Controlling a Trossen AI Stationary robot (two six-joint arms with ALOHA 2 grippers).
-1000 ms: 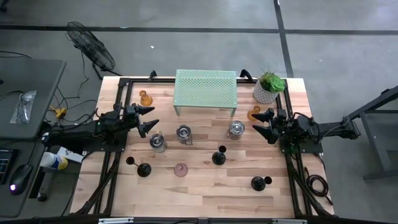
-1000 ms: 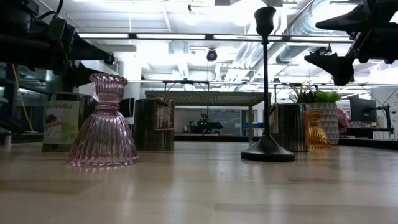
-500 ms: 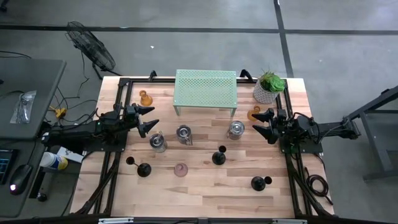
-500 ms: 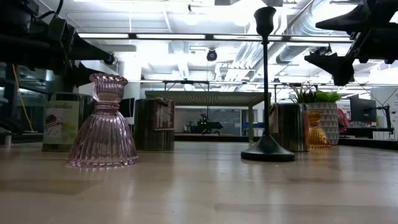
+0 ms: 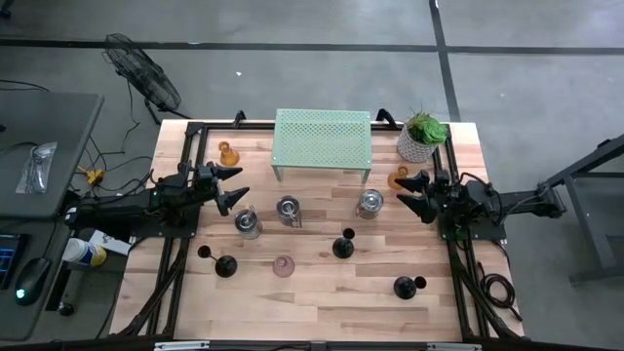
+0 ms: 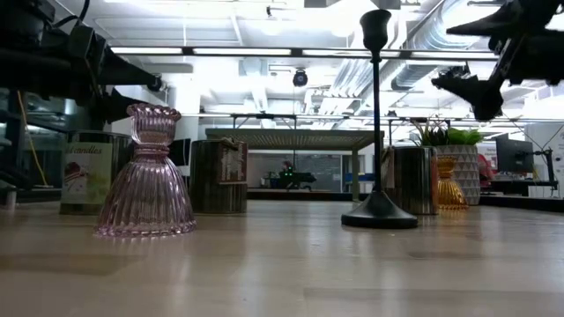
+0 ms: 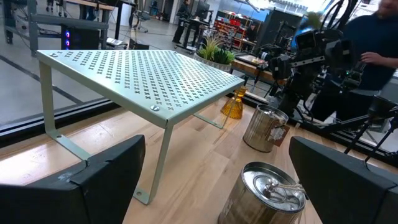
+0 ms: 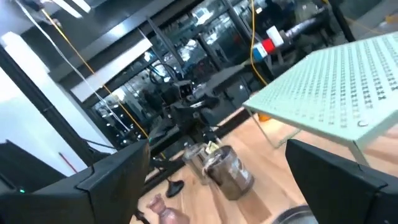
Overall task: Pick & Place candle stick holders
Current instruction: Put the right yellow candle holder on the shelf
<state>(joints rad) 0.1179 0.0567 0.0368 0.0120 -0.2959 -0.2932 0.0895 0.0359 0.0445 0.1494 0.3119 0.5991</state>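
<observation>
Where a label reads "candles", silver holder point(image 6: 87, 172), pink holder point(image 6: 146, 172)

Table point(image 5: 322, 292): pale wood planks, smooth, satin sheen, visible grain and board joints.

Rack point(image 5: 323, 138): sheet metal, pale green matt paint, perforated all over; thin strap legs of the same finish.

Pink holder point(image 6: 146, 176): translucent ribbed glass, glossy.

Amber holder point(image 7: 233, 104): clear amber glass, glossy; a second amber holder point(image 5: 227, 153) at far left looks alike.

Silver cups point(image 7: 265, 128): shiny metal, mirror-like walls, paper label on some.

Black sticks point(image 6: 379, 132): slim stem, round base, matt to semi-gloss dark finish.

Plant pot point(image 5: 413, 146): white, patterned surface, matt.

Grippers' fingers point(image 7: 93, 180): dark, matt, plastic-looking.
</observation>
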